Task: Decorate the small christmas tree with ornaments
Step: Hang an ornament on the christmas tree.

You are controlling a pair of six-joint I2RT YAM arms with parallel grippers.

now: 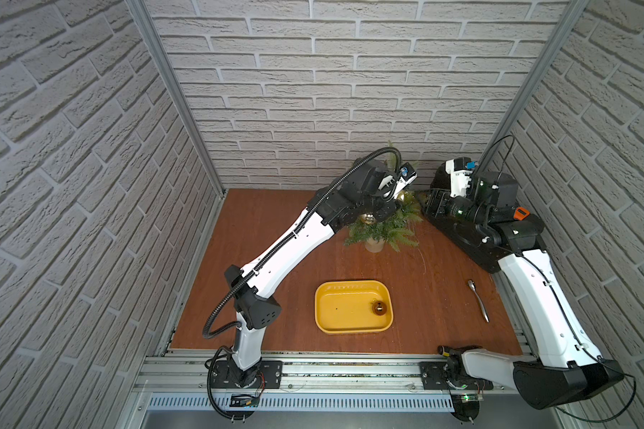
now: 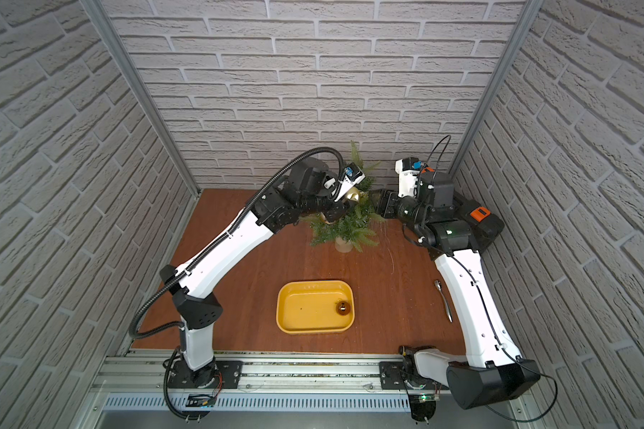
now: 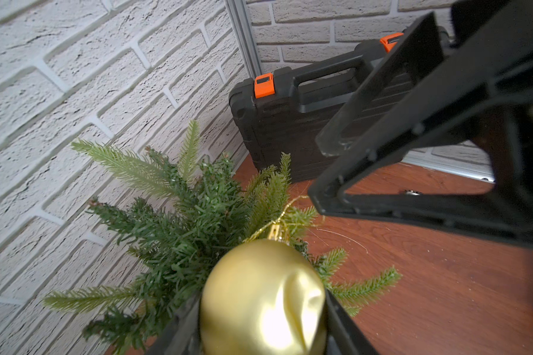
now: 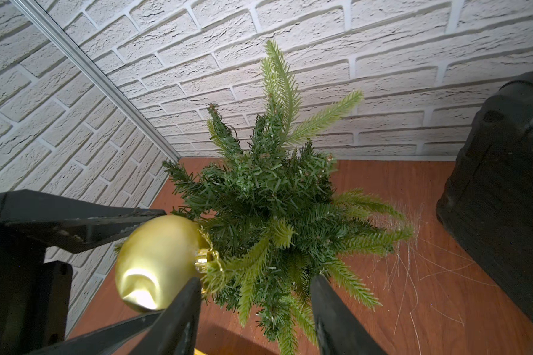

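Note:
The small christmas tree (image 1: 385, 228) (image 2: 346, 228) (image 4: 268, 196) stands in a pale pot (image 1: 373, 246) at the back of the table. My left gripper (image 3: 262, 307) (image 2: 350, 193) is shut on a satin gold ornament (image 3: 259, 295) (image 4: 157, 261), which is dented and has its cap pressed into the branches. A mirror-like gold ornament (image 1: 368, 218) sits among the branches under the left wrist. My right gripper (image 4: 254, 307) (image 1: 426, 202) is open on the tree's right side, with branch tips between its fingers. A dark bronze ornament (image 1: 379, 307) (image 2: 342, 308) lies in the yellow tray (image 1: 322, 297).
A black tool case (image 1: 473, 241) (image 3: 277, 123) with orange latches lies at the back right, close to the tree. A metal spoon (image 1: 478, 301) rests on the table to the right of the tray. Thin tinsel strands (image 4: 413, 270) lie near the case. Brick walls enclose the sides.

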